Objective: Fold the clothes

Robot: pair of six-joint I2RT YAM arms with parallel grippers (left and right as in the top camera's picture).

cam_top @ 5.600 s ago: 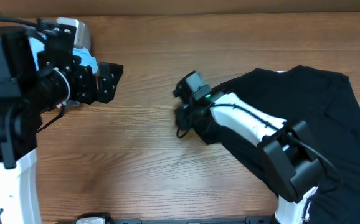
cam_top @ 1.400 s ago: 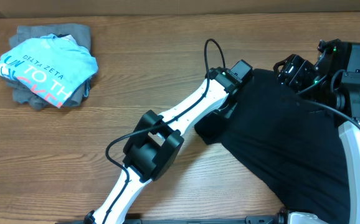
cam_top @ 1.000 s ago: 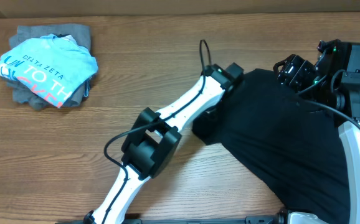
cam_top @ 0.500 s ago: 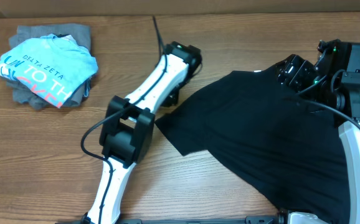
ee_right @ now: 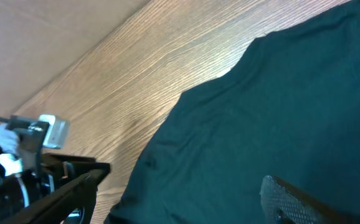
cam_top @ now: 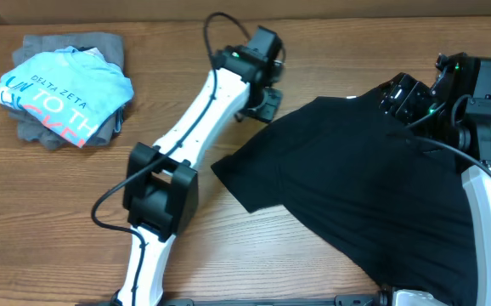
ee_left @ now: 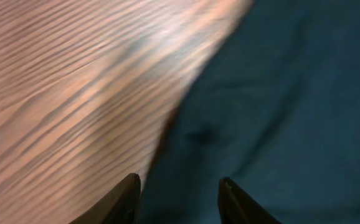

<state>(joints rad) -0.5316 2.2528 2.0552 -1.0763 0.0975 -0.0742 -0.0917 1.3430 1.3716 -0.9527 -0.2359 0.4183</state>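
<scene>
The clothes, a black T-shirt (cam_top: 356, 187), lie spread flat across the right half of the table, with one corner pointing left at mid table. My left gripper (cam_top: 262, 102) hovers open just past the shirt's upper left edge. In the left wrist view its two dark fingertips (ee_left: 125, 198) stand apart over the shirt (ee_left: 279, 106), and nothing is between them. My right gripper (cam_top: 398, 95) hangs open over the shirt's far right part. The right wrist view shows its jaws wide apart above the fabric (ee_right: 261, 112).
A folded pile sits at the far left: a light blue printed shirt (cam_top: 67, 98) on a grey garment (cam_top: 54, 44). Bare wooden table (cam_top: 76, 212) lies between the pile and the black shirt. My left arm (cam_top: 186, 144) stretches from the front edge across the table's middle.
My left gripper dragged the shirt's edge leftward, opened and let go, then drew back toward the far side. The shirt now lies wider. My right arm rose and moved to the right.
</scene>
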